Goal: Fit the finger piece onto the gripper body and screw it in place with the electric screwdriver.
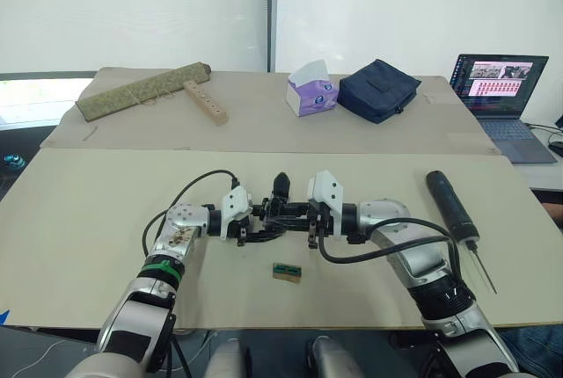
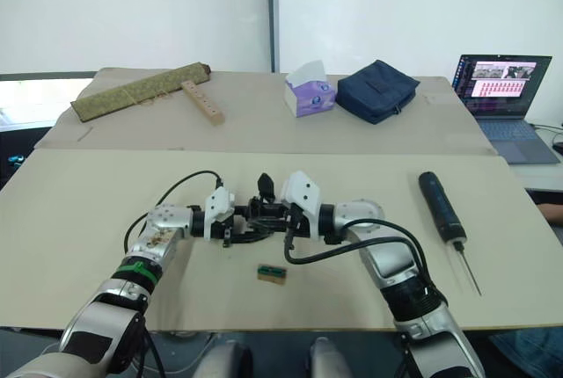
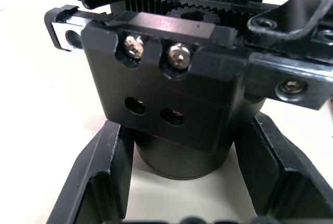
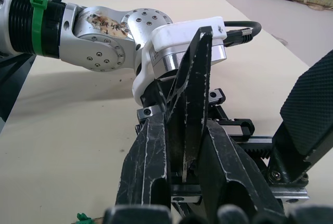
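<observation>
Left gripper [image 3: 182,193] clamps the gripper body's [image 1: 274,209] round base. Right gripper [image 4: 182,182] pinches the finger piece [image 4: 193,104] against that body. Align screw holes; electric screwdriver [image 1: 451,204] lies well right of it.

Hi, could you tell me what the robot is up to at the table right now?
Both arms meet at the middle of the table over the gripper body. The left gripper has its fingers either side of the body's round base. The right gripper is shut on the finger piece, holding it at the body's toothed rail. The electric screwdriver lies untouched on the table to the robot's right, so the screwing has not started. A small green-and-tan block lies just in front of the arms.
</observation>
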